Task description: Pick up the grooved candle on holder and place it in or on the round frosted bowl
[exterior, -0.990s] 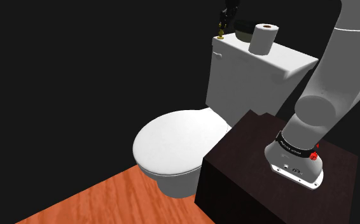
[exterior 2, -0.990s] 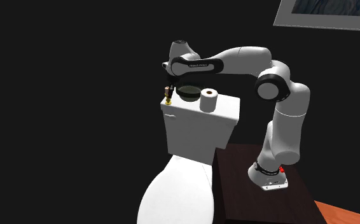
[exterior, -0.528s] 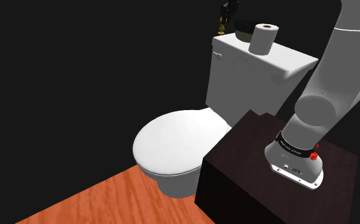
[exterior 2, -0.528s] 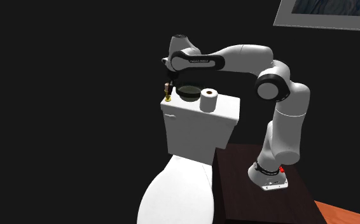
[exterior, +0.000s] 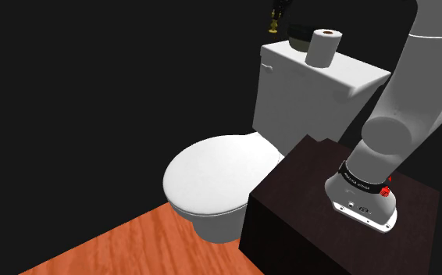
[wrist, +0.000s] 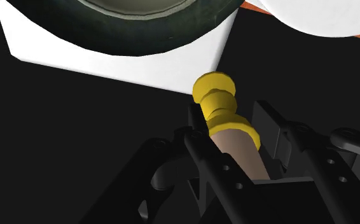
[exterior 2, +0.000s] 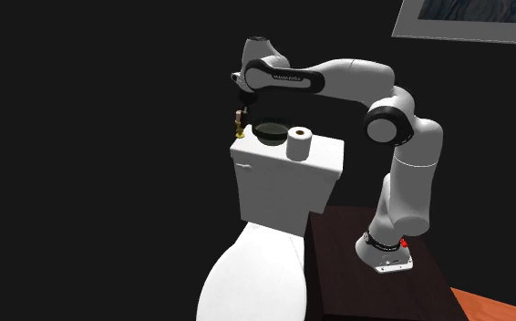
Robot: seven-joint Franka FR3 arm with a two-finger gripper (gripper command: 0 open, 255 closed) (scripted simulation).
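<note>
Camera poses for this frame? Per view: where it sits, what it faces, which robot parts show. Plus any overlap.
Shoulder view: beside and behind the stand, looking down across the toilet at the tank; the arm's base and lower links show.
Second exterior view: in front of the toilet, facing the tank; the whole arm, down to the gripper, shows.
Wrist view: mounted at the wrist, looking along the fingers at the clasped candle, the bowl beyond.
Shared: both exterior views show tank, bowl and roll.

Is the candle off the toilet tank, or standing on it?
Off it. The gripper clasps the candle, and its yellow holder hangs clear above the tank lid in both exterior views.
</note>
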